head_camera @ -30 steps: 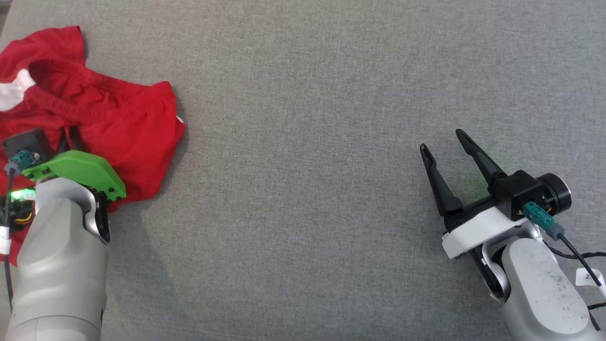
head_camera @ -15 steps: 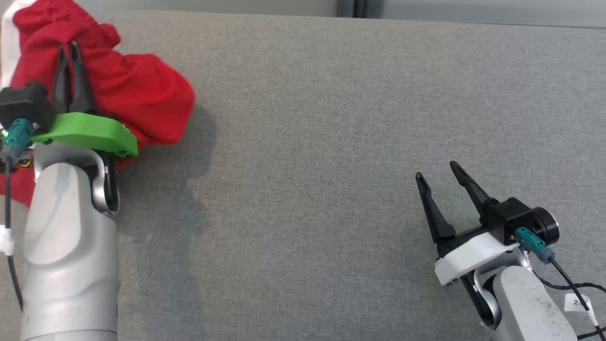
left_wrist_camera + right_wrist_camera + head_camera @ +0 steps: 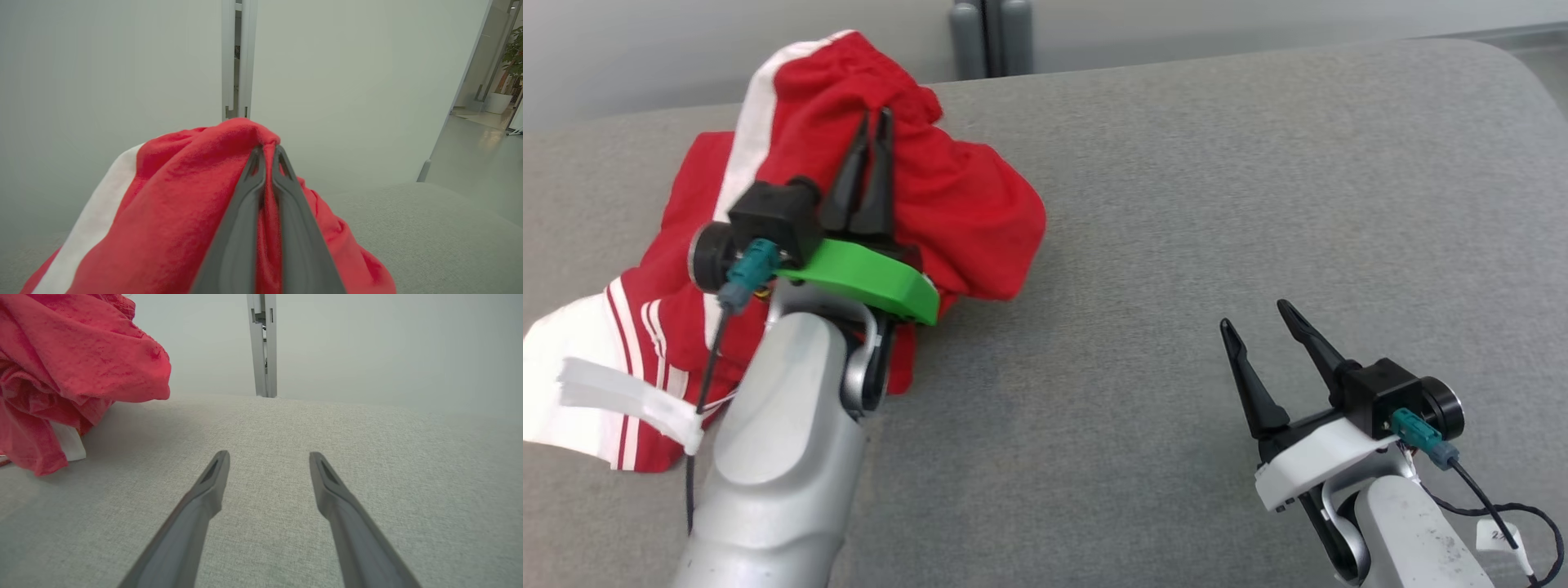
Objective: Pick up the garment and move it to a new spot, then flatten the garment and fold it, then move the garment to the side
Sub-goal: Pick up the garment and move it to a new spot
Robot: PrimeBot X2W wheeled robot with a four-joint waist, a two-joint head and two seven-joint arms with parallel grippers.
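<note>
One wide bench (image 3: 1176,204) padded in grey woven cloth, with a rounded far corner, lies in front of me. On its left side is one garment (image 3: 964,204): soft red knit, crumpled, with one broad white stripe down its side and a white panel crossed by thin red lines at its lower end. Its upper part is bunched into a raised peak; the lower end trails flat on the bench at the far left.

I have two pale grey arms, each ending in two long, dark, tapering plastic fingers. My left claw (image 3: 876,114) is pressed together, pinching a fold of red fabric at the peak. It sits on a smooth green mount (image 3: 866,278). My right claw (image 3: 1254,314) is spread wide, holding nothing, low over bare bench well apart from the garment, on a white mount (image 3: 1311,461).

Two grey posts stand side by side behind the bench. Two small teal plugs, one (image 3: 747,269) by each wrist.
</note>
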